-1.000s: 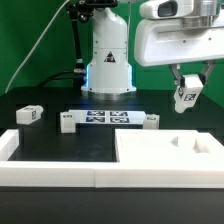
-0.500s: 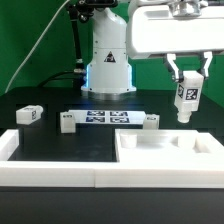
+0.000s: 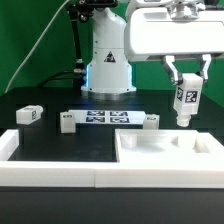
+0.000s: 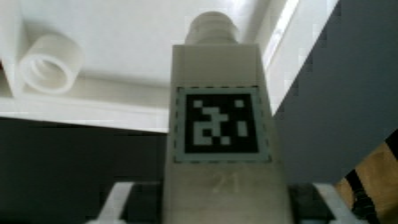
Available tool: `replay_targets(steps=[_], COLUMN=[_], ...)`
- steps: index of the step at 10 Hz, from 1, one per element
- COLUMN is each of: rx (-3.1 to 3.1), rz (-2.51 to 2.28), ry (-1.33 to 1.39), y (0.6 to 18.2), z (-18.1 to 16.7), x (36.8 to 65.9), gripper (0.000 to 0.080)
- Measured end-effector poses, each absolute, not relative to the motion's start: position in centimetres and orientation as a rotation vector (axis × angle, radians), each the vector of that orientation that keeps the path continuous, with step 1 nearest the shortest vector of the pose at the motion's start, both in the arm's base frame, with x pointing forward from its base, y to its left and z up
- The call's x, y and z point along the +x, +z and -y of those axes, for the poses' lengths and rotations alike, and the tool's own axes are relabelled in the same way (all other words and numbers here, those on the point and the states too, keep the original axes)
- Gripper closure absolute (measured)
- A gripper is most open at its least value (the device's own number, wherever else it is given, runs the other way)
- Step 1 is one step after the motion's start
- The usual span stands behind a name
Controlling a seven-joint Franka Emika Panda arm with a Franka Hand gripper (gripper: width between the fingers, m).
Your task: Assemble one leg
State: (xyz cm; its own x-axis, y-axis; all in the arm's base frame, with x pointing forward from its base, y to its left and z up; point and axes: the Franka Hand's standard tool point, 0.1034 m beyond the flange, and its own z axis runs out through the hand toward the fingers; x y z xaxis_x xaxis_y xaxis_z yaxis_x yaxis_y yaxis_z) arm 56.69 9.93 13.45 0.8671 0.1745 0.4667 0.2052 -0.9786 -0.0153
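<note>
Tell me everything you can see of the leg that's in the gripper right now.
The held leg is a small white block, plastic by its look, with a black-and-white square tag on more than one face and a rounded peg at its free end. It hangs upright, peg down, clamped in the gripper, in the air above the white panel. Only the gripper touches it.

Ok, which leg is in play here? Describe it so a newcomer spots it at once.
Start at the big white panel on the exterior view's right and look above it. There the gripper holds the leg upright, tag facing the camera. It is the only one in the air; the other legs sit on the table.
</note>
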Motion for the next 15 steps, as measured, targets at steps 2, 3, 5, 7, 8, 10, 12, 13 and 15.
replay_targets(steps=[2,3,5,7,8,10,12,13,15], rx=[-2.965,-2.964,-2.962,-2.96,-2.96,-2.953,-2.937,-2.936,-2.938], rz=[0.31,0.313,0.301,0.304,0.304,0.289,0.3,0.305,0.309], ry=[-0.752,-0.759,-0.739,-0.741,-0.741,-0.755,-0.774,-0.778,-0.768], y=[12.6,12.1,11.8,11.7,11.7,11.7,11.1,11.2,10.7], z=[-10.1,-9.8,-9.8,-10.0,-10.0,-10.3,-12.1,-12.3,-12.3], x=[59.2,60.5,63.2,63.3,63.3,63.2,62.3,62.4,62.3], gripper=[0.0508,0.0508,0.0508,0.0508,0.0508,0.0508,0.0508,0.0508,0.0508])
